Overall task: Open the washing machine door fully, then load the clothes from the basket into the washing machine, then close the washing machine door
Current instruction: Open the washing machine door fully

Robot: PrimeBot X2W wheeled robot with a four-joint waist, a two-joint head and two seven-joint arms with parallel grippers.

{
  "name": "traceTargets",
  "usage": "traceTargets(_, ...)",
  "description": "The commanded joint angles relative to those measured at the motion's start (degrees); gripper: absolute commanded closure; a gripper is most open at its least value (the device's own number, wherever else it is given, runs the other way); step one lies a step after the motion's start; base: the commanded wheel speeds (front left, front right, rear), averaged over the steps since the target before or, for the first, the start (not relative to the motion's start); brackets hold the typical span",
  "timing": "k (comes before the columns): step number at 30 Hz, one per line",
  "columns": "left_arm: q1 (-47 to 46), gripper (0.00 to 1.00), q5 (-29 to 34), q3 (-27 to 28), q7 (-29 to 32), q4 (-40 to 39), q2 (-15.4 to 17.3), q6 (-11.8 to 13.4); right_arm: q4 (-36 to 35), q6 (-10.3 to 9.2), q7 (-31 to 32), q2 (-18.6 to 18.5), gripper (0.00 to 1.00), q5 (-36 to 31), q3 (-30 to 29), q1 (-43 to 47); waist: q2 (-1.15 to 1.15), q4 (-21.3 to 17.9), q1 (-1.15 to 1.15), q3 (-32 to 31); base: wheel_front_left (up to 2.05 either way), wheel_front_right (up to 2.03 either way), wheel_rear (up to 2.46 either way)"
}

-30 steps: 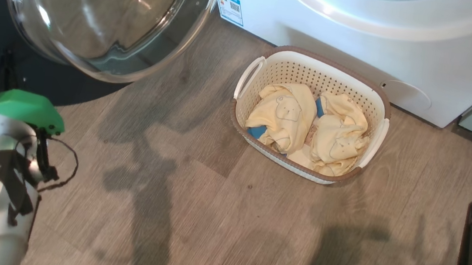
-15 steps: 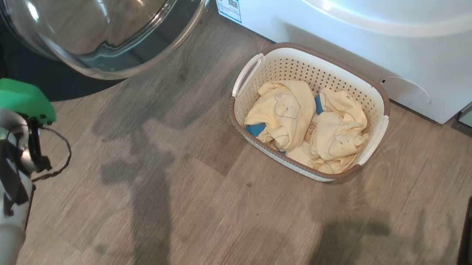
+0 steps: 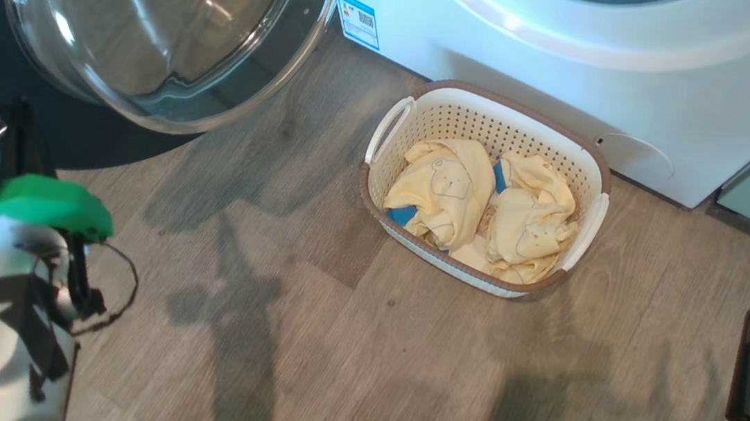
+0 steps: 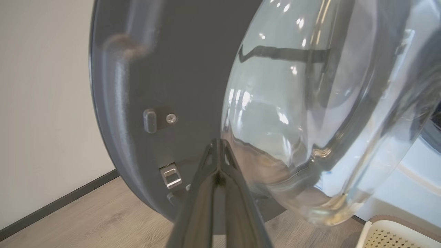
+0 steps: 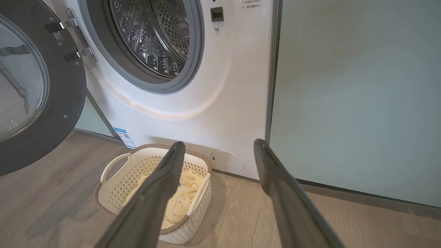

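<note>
- The door (image 3: 157,27) is standing swung open on its hinges at the left of the washer (image 3: 537,60), with its inner face and glass bowl showing.
- The drum (image 5: 155,34) is showing through the round opening, ringed by a grey seal (image 5: 194,69).
- The basket (image 3: 468,119) is sitting on the wooden floor (image 3: 333,339) just in front of the washer, below the opening and right of the door.
- The clothes (image 3: 444,186) are lying bunched inside the basket, pale yellow with bear prints and bits of blue trim.
- The left jaws are pressing together on nothing. Their fingers (image 4: 206,193) are pointing at the door's inner face, tips beside the lower edge of the glass bowl and near a metal latch (image 4: 171,176). Whether the tips are touching the door, I cannot tell.
- The right jaws are standing wide apart and holding nothing. Their fingers (image 5: 155,196) are pointing toward the washer's lower front, above the floor.
- In the head view, the right jaws are hanging well to the right of the basket.
- A sticker (image 3: 358,20) is sitting low on the washer's front, near the door.
- A mint-green panel (image 5: 355,96) is standing just right of the washer.
</note>
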Motion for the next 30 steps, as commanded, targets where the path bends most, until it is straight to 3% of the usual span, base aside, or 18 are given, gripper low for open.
traceTargets(1, 0.58, 1.0, 0.84, 2.71, -0.36, -3.63, 1.56, -0.5, -1.27, -0.16, -0.7, -0.94, 0.0, 0.42, 1.38, -1.39, 0.0, -0.04, 0.0, -0.43, 0.0, 0.0, 0.0)
traceTargets(5, 4.7, 1.0, 2.16, 1.84, -0.36, -8.87, -0.9, -1.55, -0.84, -0.16, -0.87, -0.94, 0.0, 0.83, 1.81, -1.37, 0.0, -0.49, 0.0, -1.55, 0.0, 0.0, 0.0)
traceTargets(13, 12.09, 0.99, 4.07, -4.51, -0.36, -16.78, -4.62, -6.69, -0.53, -0.16, -1.09, -0.94, 0.0, 2.99, 2.52, -1.35, 0.0, -2.47, 0.0, -3.93, 0.0, 0.0, 0.0)
traceTargets(16, 13.64, 0.67, 4.7, -6.66, -0.36, -18.18, -5.38, -7.34, -0.39, -0.16, -1.12, -0.94, 0.0, 2.77, 3.07, -1.14, 0.0, -3.65, 0.0, -4.99, 0.0, 0.0, 0.0)
traceTargets(19, 14.34, 0.6, 4.9, -7.65, -0.36, -18.79, -5.64, -7.72, -0.29, -0.16, -1.13, -0.94, 0.0, 2.8, 3.18, -0.96, 0.0, -4.56, 0.0, -5.75, 0.0, 0.0, 0.0)
traceTargets(20, 14.68, 0.51, 5.04, -8.08, -0.36, -18.94, -5.69, -7.89, -0.38, -0.16, -1.14, -0.94, 0.0, 2.54, 3.3, -0.9, 0.0, -5.1, 0.0, -6.12, 0.0, 0.0, 0.0)
traceTargets(21, 14.97, 0.27, 5.01, -8.44, -0.36, -19.05, -5.79, -8.01, -0.44, -0.16, -1.14, -0.94, 0.0, 2.62, 3.43, -0.78, 0.0, -5.62, 0.0, -6.43, 0.0, 0.0, 0.0)
traceTargets(22, 15.25, 0.19, 5.2, -8.86, -0.35, -19.06, -5.8, -8.12, -0.44, -0.16, -1.14, -0.94, 0.0, 2.82, 3.57, -0.66, 0.0, -6.19, 0.0, -6.79, 0.0, 0.0, 0.0)
traceTargets(23, 15.44, 0.0, 5.26, -9.23, -0.34, -19.11, -5.82, -8.28, -0.46, -0.16, -1.14, -0.94, 0.0, 2.82, 3.67, -0.5, 0.0, -6.71, 0.0, -7.15, 0.0, 0.0, 0.0)
traceTargets(30, 16.55, 0.0, 5.25, -10.93, 0.01, -19.24, -5.67, -9.2, -0.34, -0.16, -1.15, -0.94, 0.0, 3.38, 4.61, 0.89, 0.0, -11.06, 0.0, -10.3, 0.0, 0.0, 0.0)
